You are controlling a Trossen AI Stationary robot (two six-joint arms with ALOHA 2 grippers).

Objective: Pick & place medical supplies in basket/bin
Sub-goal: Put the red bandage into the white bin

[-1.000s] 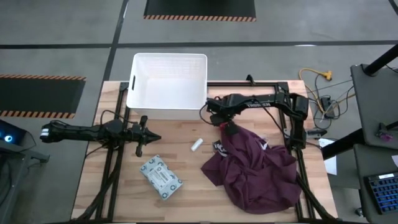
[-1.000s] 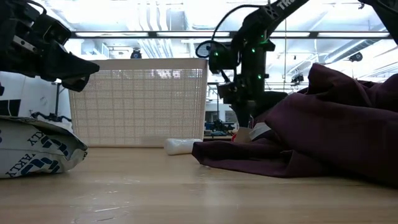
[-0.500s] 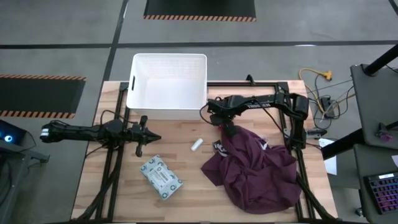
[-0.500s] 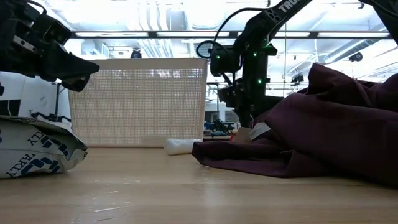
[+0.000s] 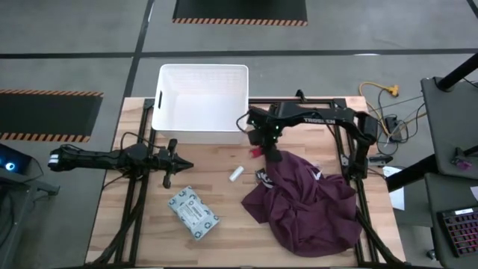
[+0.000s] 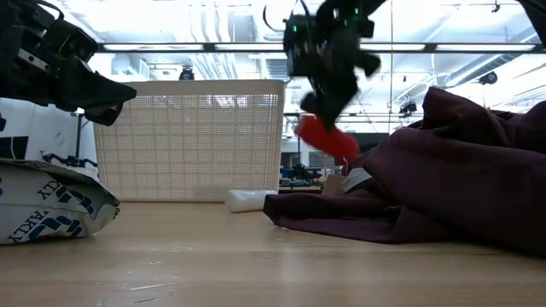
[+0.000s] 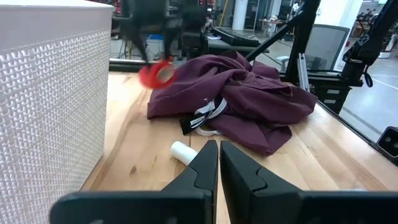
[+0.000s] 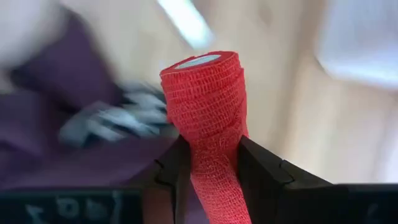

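My right gripper (image 5: 261,140) is shut on a short red tube of wrapped bandage (image 8: 207,93), up in the air between the white perforated bin (image 5: 202,101) and the maroon cloth (image 5: 306,202). The tube also shows in the low view (image 6: 327,139) and the left wrist view (image 7: 155,73). A small white roll (image 5: 236,173) lies on its side on the table. The patterned packet (image 5: 193,212) lies flat near the front. My left gripper (image 5: 175,166) waits shut above the table's left part. The tiny white bottle is not in view. My right gripper pinches the red tube's lower part (image 8: 208,158) between its two fingers (image 8: 171,168), and the soft wall is squeezed narrower there. The fingers come from above, pointing down. The tube hangs tilted below them (image 6: 333,145), clear of the table and the cloth.
The maroon cloth (image 6: 444,170) lies heaped over the table's right half, with a label (image 7: 205,115) at its left edge. The bin stands at the far edge, left of the middle. Bare wood lies between the white roll (image 6: 249,199) and the packet (image 6: 43,205).
My right gripper has risen from the cloth's far-left edge and moved a little toward the table's left, toward the bin, with the red tube in its fingers. The tube has come up from the cloth and now hangs clear of it.
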